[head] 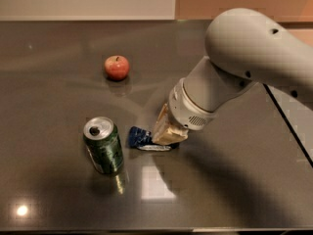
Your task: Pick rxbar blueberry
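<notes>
Dim scene, glossy dark surface.
Glare spots lie near-left and near-centre; a soft shadow spreads under the pincer, low at centre, right of the can.

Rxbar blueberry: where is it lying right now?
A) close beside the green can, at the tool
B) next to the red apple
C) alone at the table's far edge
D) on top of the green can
A: the rxbar blueberry is pinched and tipped up close beside the green can, with the tool down over its end away from the can; the red apple sits well apart, farther back.
</notes>
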Robot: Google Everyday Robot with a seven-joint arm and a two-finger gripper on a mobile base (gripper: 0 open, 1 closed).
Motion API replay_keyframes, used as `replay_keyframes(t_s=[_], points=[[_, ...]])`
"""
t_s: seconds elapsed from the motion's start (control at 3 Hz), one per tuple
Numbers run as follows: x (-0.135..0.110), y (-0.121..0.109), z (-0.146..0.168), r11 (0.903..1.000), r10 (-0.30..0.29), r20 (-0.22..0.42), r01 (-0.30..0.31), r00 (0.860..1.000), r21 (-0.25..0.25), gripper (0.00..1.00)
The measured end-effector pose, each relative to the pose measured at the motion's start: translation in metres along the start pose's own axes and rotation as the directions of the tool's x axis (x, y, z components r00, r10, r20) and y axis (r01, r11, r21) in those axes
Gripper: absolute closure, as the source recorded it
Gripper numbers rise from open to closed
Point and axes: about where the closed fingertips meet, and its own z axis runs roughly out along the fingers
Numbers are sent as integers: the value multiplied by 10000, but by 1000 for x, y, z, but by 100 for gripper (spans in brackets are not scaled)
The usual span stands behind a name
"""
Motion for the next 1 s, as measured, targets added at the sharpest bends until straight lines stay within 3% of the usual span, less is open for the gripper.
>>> replay_keyframes(t_s=[1.0], points=[[-1, -39, -62, 9942, 306, 249, -330, 9992, 1023, 100]])
